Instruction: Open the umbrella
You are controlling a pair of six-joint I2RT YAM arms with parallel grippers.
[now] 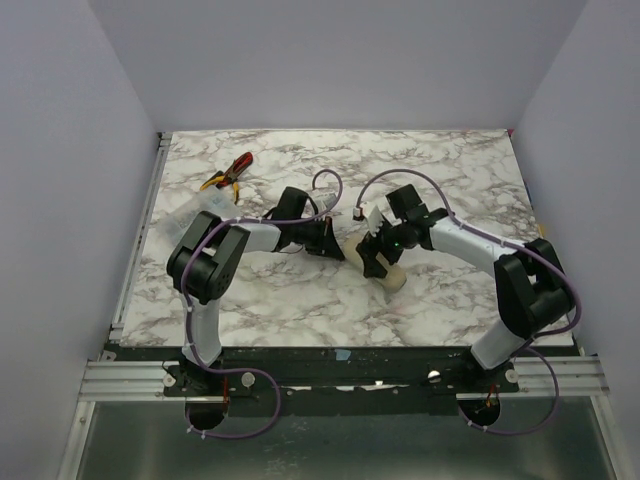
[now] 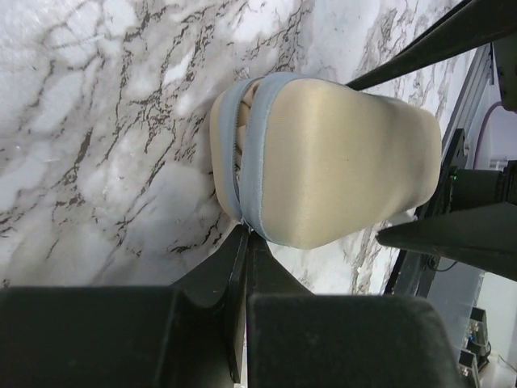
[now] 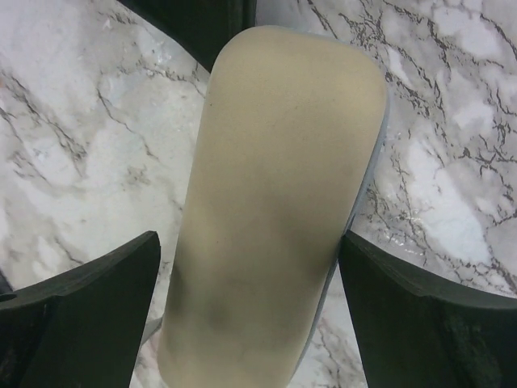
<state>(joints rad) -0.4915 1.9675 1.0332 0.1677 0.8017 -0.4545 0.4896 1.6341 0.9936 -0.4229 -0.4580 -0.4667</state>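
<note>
Item one, my right claw (image 3: pixel 250 267): jaws spread wide, one black finger (image 3: pixel 81 315) on each side of the umbrella (image 3: pixel 275 202), with no grip on it. A sliver of marble shows between that finger and the fabric, while the opposite finger stands just beside the umbrella's grey-edged flank. Item two, the umbrella: folded, beige-tan, rounded, lying on the marble table (image 3: pixel 73 121) directly between and beneath these jaws, its length running away from my wrist. Item three, my left claw (image 2: pixel 246 234): jaws pressed together, tips touching the grey-blue band (image 2: pixel 254 162) that wraps the umbrella's near end; whether any fabric is pinched between them I cannot tell. Seen from that claw, the umbrella lies just ahead of the tips, and the black fingers of my right claw flank its far part. Item four, red-and-yellow pliers (image 1: pixel 228 175): on the table well off to the left of my left claw, toward the far edge, apart from both claws.
</note>
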